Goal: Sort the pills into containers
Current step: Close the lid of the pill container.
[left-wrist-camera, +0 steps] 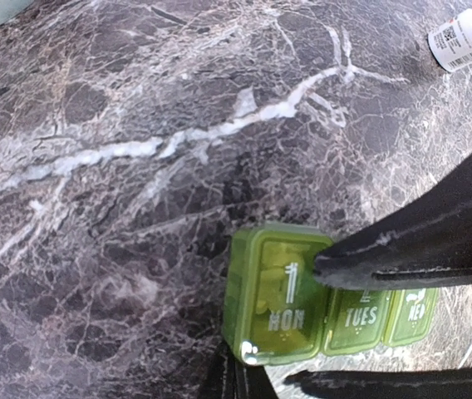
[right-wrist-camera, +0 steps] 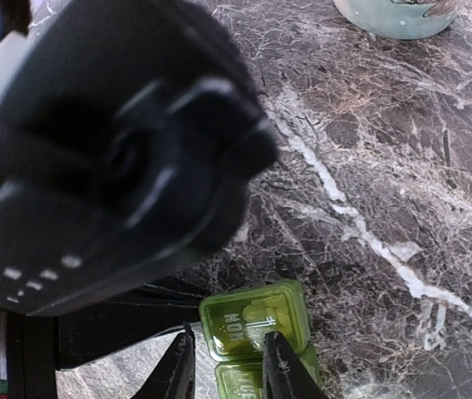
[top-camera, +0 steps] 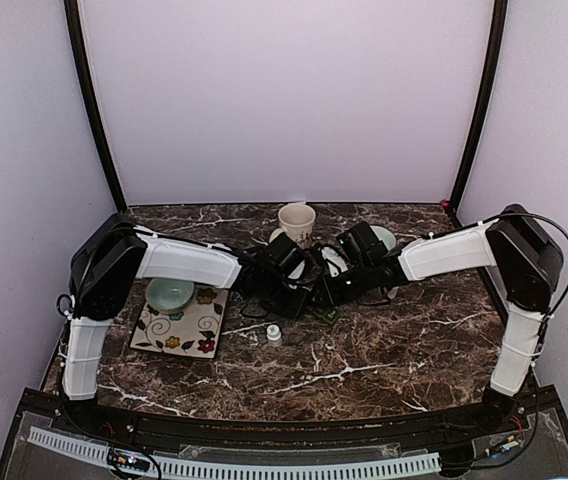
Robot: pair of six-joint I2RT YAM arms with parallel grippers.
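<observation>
Pill box: we are seeing the green pill box (left-wrist-camera: pixel 273 299) lying flat around the middle of the bench (top-camera: pixel 394 350), well apart from every edge. Its three joined compartments are reading MON, TUES and WED, and all three lids are looking closed.
Left gripper: the left gripper (left-wrist-camera: pixel 238 372) is holding its jaws together, with the tip sitting right at a corner of the MON compartment. We are not managing to tell whether it is touching the plastic.
Right gripper: the right gripper (right-wrist-camera: pixel 228 349) is reaching in from the opposite side, its jaws standing apart and straddling the box at the MON compartment. In the left wrist view one of its fingers (left-wrist-camera: pixel 419 241) is overlapping the seam between MON and TUES. A sliver of marble is showing between the other finger and the side of the box, so it is not clamping anything.
Arms: both are bending inward and meeting over the box, hiding most of it from the top camera.
Mug: a cream mug (top-camera: pixel 296 221) is standing upright near the far edge, about midway along it.
Bowls: a pale green bowl (top-camera: pixel 169 294) is sitting on a flowered mat (top-camera: pixel 192 330) by the left edge. A second pale bowl (top-camera: pixel 385 237) is peeking out behind the right arm, near the far edge.
Bottle: a small white bottle (top-camera: pixel 274 334) is sitting between the mat and the pill box, a little closer to the near edge than the box.
</observation>
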